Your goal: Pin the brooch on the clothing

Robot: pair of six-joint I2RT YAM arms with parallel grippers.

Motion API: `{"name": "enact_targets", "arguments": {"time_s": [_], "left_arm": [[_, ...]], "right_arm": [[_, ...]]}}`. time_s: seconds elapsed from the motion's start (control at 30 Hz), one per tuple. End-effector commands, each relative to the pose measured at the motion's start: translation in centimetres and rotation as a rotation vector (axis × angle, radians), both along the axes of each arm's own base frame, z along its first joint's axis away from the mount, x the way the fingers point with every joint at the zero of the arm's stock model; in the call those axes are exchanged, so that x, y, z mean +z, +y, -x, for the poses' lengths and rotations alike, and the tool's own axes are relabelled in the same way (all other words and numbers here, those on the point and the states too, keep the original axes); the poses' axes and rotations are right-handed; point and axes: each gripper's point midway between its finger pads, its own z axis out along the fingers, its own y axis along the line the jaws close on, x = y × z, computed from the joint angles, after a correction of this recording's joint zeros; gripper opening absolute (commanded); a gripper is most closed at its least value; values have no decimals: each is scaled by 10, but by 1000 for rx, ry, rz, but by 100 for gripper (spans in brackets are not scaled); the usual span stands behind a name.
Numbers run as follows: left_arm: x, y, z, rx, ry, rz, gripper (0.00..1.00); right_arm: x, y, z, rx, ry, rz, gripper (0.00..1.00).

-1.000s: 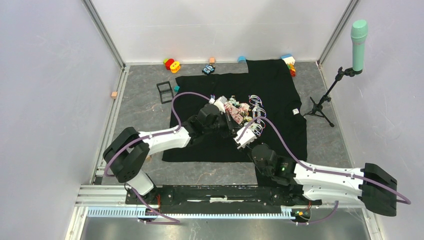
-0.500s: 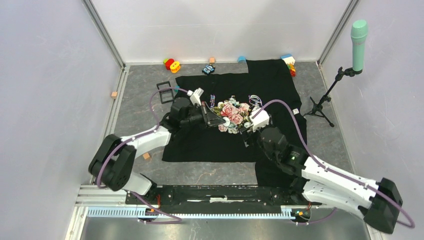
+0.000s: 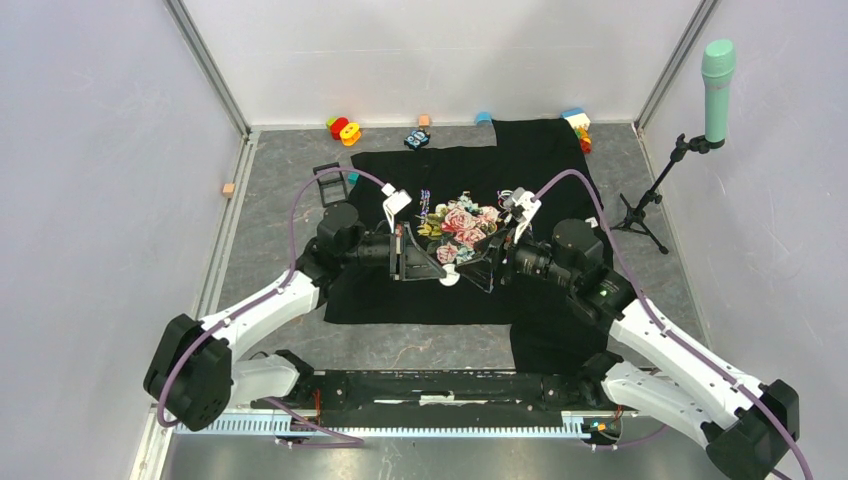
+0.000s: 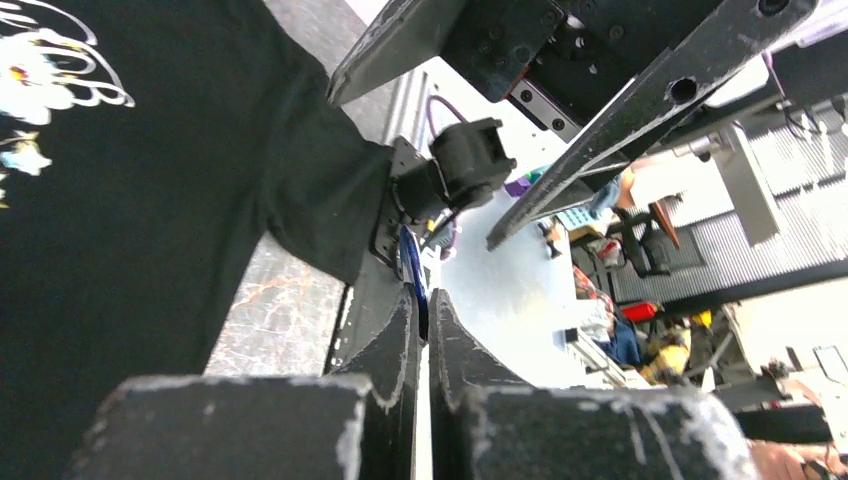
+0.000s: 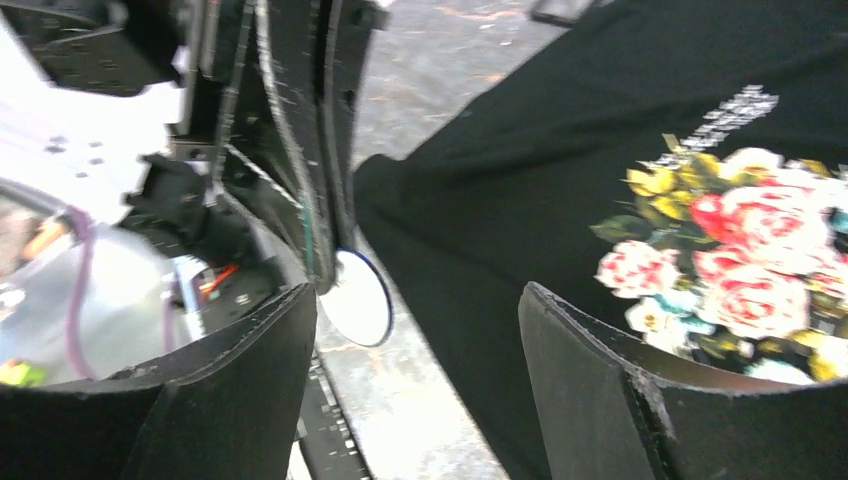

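In the top view, the left hand (image 3: 438, 273) sits just left of the middle of the frame. Its two fingers (image 4: 395, 350) are squeezed tight together on the brooch (image 3: 449, 279). They pinch it by its thin blue edge. I think it is held this way so that the flat round face stays free and the other hand can get at it.

The brooch is up in the air between the two hands. In the top view it is just under the rose print, over the clothing (image 3: 560, 180). It is not pinned on yet.

Just to the right, the right hand (image 3: 480, 268) faces the brooch. Its fingers (image 5: 255, 385) are wide apart and hold nothing. In its own view the brooch sits low and left of the middle, close in front of the gap. It looks ready to take the brooch or help with the pin.

The clothing lies flat on the counter (image 3: 280, 210), print side up, so there is a smooth spot to pin. It has pale curly writing and a small block of white words beside the roses, but they are too small to read.
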Motion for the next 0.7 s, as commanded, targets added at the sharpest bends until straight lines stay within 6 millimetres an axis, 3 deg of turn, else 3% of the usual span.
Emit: {"name": "enact_targets", "arguments": {"time_s": [0.0, 0.3, 0.67], "left_arm": [[11, 1, 30, -153, -61, 35, 2], [23, 3, 53, -240, -85, 64, 2], [25, 1, 58, -262, -89, 83, 2]], "right_arm": [[34, 24, 33, 222, 63, -143, 78], [44, 37, 59, 382, 169, -252, 54], [20, 37, 64, 383, 244, -248, 36]]}}
